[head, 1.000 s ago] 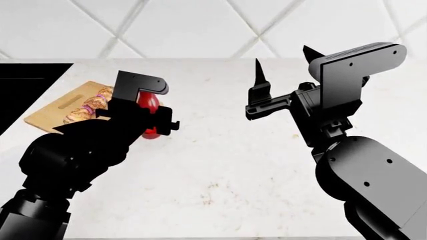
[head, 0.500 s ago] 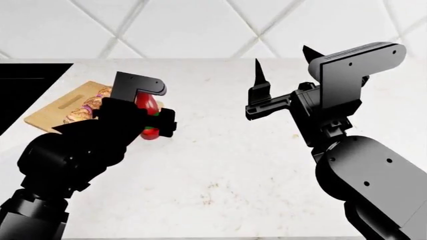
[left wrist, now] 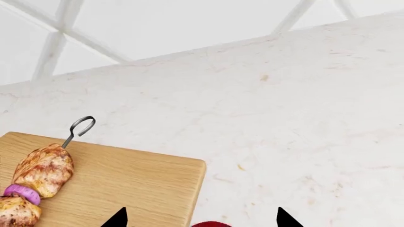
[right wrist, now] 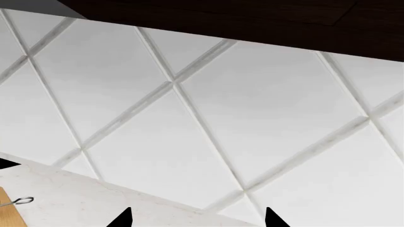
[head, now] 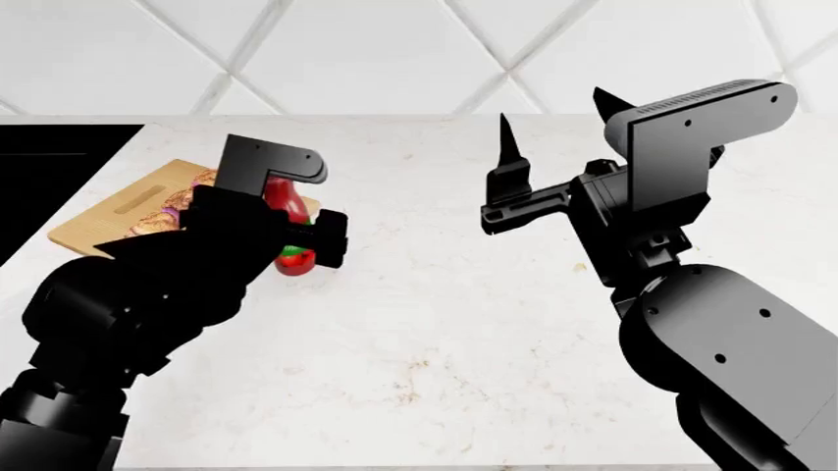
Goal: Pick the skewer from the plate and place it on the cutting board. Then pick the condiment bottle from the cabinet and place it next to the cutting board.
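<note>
The red condiment bottle (head: 289, 204) stands on the counter just right of the cutting board (head: 116, 211), and my left gripper (head: 296, 234) sits over it. In the left wrist view only the condiment bottle's red top (left wrist: 211, 224) shows, between the left gripper's (left wrist: 198, 218) widely spread fingertips (left wrist: 117, 218), which stand apart from it. The skewer (left wrist: 39, 172) lies on the cutting board (left wrist: 132, 182), its looped end past the board's edge. My right gripper (head: 552, 116) is raised above the counter, open and holding nothing. The plate is out of view.
A white tiled wall (head: 392, 54) backs the marble counter (head: 445, 294). A black area (head: 53, 162) borders the counter at far left. The right wrist view faces the wall, with a dark cabinet underside (right wrist: 240, 19) above and the skewer's loop (right wrist: 22, 200) at its edge.
My left arm has shifted slightly left and back, uncovering more of the bottle's lower part and green band. The bottle stays beside the board. The right arm has barely moved.
</note>
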{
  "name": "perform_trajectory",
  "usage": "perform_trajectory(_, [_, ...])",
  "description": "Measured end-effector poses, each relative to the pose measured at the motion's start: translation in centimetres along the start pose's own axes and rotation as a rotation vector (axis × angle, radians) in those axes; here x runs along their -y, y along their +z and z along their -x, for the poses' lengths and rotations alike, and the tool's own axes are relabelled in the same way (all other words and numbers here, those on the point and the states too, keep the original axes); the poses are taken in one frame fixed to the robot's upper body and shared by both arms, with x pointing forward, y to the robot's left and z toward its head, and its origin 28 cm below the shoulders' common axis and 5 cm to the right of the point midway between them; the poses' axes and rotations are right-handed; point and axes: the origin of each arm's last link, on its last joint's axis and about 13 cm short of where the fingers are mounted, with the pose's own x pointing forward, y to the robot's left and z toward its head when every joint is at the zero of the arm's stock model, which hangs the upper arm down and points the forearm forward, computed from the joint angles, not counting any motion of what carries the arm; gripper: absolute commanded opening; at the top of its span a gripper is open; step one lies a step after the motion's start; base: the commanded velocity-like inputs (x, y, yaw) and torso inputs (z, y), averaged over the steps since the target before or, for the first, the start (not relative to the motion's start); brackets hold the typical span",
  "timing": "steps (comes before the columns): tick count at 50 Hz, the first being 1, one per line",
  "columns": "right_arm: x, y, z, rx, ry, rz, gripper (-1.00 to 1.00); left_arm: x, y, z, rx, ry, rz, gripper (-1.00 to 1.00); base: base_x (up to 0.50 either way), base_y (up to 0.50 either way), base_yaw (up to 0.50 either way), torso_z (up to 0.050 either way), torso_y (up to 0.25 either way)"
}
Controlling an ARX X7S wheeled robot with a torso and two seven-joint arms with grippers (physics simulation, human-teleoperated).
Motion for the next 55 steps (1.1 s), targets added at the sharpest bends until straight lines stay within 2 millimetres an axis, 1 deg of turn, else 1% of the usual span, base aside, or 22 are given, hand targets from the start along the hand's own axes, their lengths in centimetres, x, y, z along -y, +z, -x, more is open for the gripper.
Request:
perform_trajectory(11, [0.0,0.0,0.0,0.001,0.0,0.0,1.0,0.0,0.7,0.6,0.023,-0.006,-0.002,1.0,0.0,0.0,0.0,0.0,0.0])
perform_trajectory(20, [0.0,0.0,0.0,0.002,0.001,0.0,1.0,-0.2,2.1,2.0,0.07,-0.001,-0.019,1.0,0.0,0.0,0.0,0.0,0.0])
perform_trajectory(32, [-0.1,0.2,0.0,0.008,0.002,-0.001,1.0,-0.3,5.0,4.7,0.171,-0.001,-0.041,1.0,0.0,0.0,0.0,0.0,0.0])
perform_trajectory(44, [-0.1,0.6,0.0,0.016,0.002,0.003,1.0,-0.4,7.5,7.7,0.28,-0.002,-0.026,1.0,0.0,0.0,0.0,0.0,0.0])
perform_trajectory(50, [-0.2,0.8,0.0,0.02,0.002,0.003,1.0,-0.5,8.4,9.4,0.344,0.006,-0.024,1.0,0.0,0.0,0.0,0.0,0.0])
perform_trajectory(55, [-0.3,0.9,0.1,0.026,0.001,0.008,1.0,-0.3,8.7,10.8,0.399,0.018,-0.03,1.0,0.0,0.0,0.0,0.0,0.0])
